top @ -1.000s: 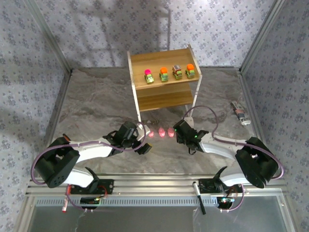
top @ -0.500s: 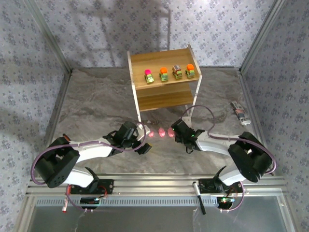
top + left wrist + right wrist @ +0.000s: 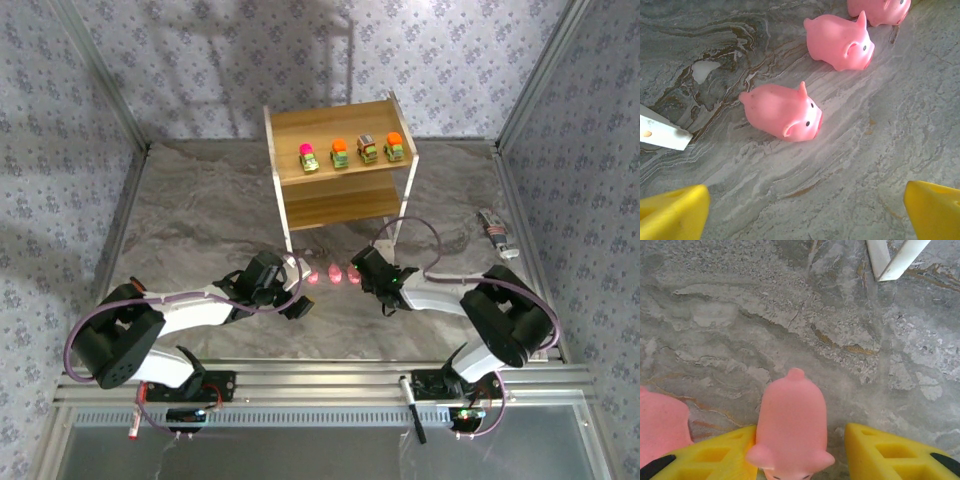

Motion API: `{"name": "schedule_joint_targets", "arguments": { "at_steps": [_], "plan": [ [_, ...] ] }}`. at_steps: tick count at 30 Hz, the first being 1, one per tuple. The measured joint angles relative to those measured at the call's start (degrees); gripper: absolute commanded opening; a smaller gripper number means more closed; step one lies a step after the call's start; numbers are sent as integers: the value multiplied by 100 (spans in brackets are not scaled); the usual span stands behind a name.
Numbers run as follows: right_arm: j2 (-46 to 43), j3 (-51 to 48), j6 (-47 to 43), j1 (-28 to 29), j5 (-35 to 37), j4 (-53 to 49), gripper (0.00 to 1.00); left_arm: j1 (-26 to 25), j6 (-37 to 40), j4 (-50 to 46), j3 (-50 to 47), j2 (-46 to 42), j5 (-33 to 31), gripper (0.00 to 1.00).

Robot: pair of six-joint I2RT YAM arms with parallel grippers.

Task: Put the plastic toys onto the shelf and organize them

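Four little cars (image 3: 353, 151) stand in a row on the top tier of the light-wood shelf (image 3: 330, 205). Three pink pigs (image 3: 331, 271) lie on the table just in front of the shelf. In the left wrist view the nearest pig (image 3: 782, 112) lies ahead of my left gripper (image 3: 805, 215), with two more pigs (image 3: 840, 42) beyond it. The left gripper (image 3: 300, 295) is open wide and holds nothing. My right gripper (image 3: 358, 268) is open around the rightmost pig (image 3: 792, 425). Its left finger (image 3: 715, 455) touches that pig and the right finger stands apart. Another pig (image 3: 660, 427) lies beside it.
The shelf's white foot (image 3: 890, 260) stands just beyond the right gripper, and another white foot (image 3: 662, 134) stands just beyond the left gripper. A small tool (image 3: 497, 233) lies at the table's right side. Metal rails (image 3: 320, 380) line the near edge.
My right gripper has slid left and forward until its fingers straddle the rightmost pig. The left arm, the pigs and the cars have stayed put.
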Motion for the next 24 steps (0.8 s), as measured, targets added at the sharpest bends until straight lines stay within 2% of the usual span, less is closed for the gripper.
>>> {"name": "schedule_joint_targets", "arguments": {
  "at_steps": [6,13,24],
  "plan": [
    [101,63,0,61,74,44,46,-2,2,0,0,0,2,100],
    [136,85,4,87,109,81,31,0,2,0,0,0,2,100],
    [-173,70,9,85,195,-72,25,-2,2,-2,0,0,2,100]
  ]
}}
